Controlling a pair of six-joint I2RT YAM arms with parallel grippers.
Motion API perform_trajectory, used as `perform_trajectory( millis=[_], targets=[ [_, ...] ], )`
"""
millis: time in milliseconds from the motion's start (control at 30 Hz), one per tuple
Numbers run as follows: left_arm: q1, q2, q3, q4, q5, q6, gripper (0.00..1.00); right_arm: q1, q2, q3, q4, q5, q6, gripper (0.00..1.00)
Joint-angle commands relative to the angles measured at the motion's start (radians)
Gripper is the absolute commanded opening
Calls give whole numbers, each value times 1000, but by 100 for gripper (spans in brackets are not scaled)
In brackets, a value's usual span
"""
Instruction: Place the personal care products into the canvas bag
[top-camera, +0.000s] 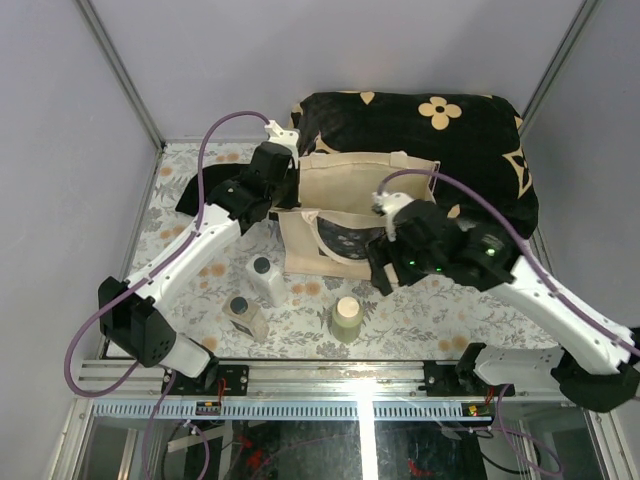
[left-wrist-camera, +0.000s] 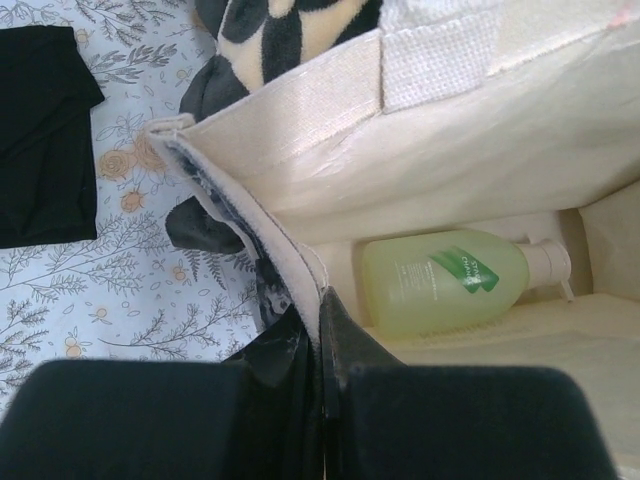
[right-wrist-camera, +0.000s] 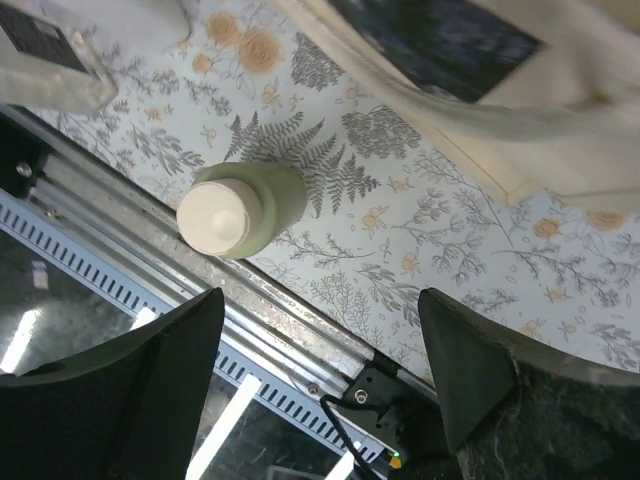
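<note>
The canvas bag (top-camera: 345, 190) stands open in the middle, its dark print panel facing front. My left gripper (top-camera: 287, 198) is shut on the bag's left rim (left-wrist-camera: 300, 270), pinching the fabric (left-wrist-camera: 322, 300). One pale green bottle (left-wrist-camera: 445, 282) lies inside the bag. The other pale green bottle (top-camera: 347, 318) stands in front of the bag; it also shows in the right wrist view (right-wrist-camera: 240, 208). The white bottle (top-camera: 265, 280) and the squat clear-tan bottle (top-camera: 245, 316) stand to the front left. My right gripper (top-camera: 382, 272) is open and empty (right-wrist-camera: 320, 300), hovering beside the standing green bottle.
A black cushion with beige flowers (top-camera: 440, 135) lies behind the bag. A black cloth (top-camera: 195, 195) lies at the left, also in the left wrist view (left-wrist-camera: 40, 140). My right gripper is high above the table, back from the metal front rail (right-wrist-camera: 290, 340).
</note>
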Motion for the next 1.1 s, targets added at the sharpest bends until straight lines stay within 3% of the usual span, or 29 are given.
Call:
perform_trajectory(
  millis=[0, 133, 233, 533, 867, 1067],
  targets=[
    [32, 1, 33, 78, -16, 21, 0, 117, 96, -15, 67, 56, -5, 87],
    [43, -10, 25, 79, -10, 15, 0, 160, 134, -107, 155, 31, -11, 91],
    [46, -22, 18, 79, -5, 12, 0, 176, 154, -161, 203, -2, -12, 100],
    [51, -31, -3, 75, -2, 5, 0, 258, 233, -234, 274, -22, -47, 100],
    [51, -40, 19, 69, 14, 3, 0, 267, 334, -260, 366, -59, -96, 100],
    [51, -43, 25, 65, 22, 3, 0, 266, 397, -245, 365, -82, -112, 86]
  ],
)
